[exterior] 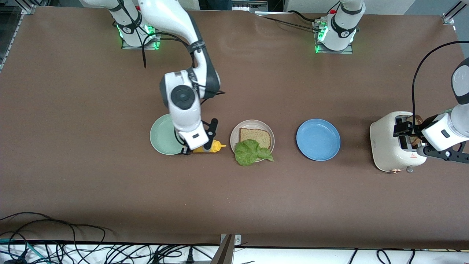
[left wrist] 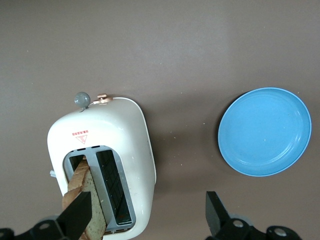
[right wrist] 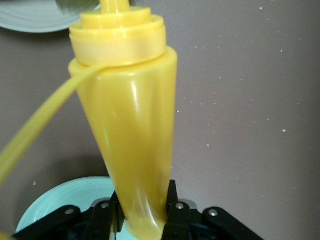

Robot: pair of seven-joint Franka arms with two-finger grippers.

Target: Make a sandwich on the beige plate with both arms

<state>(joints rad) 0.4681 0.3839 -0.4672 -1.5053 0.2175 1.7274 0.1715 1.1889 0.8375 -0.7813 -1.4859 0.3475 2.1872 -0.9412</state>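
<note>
The beige plate (exterior: pixel 234 137) holds one bread slice (exterior: pixel 256 137). A green lettuce leaf (exterior: pixel 251 152) lies on it and hangs over the rim nearer the camera. The second bread slice (left wrist: pixel 87 195) stands in a slot of the white toaster (left wrist: pixel 135 145) at the left arm's end of the table (exterior: pixel 384 146). My left gripper (left wrist: pixel 146 215) is open wide over the toaster (exterior: pixel 406 134), with one finger (left wrist: pixel 77 217) beside that slice. My right gripper (right wrist: pixel 145 210) is shut on a yellow squeeze bottle (right wrist: pixel 130 125). It holds the bottle (exterior: pixel 209 146) between the mint-green plate and the beige plate, nozzle toward the beige plate.
A mint-green plate (exterior: pixel 163 135) lies partly under the right arm's hand and shows in the right wrist view (right wrist: pixel 65 200). A blue plate (exterior: pixel 318 139) lies between the beige plate and the toaster, also in the left wrist view (left wrist: pixel 265 132). Cables run along the table's near edge.
</note>
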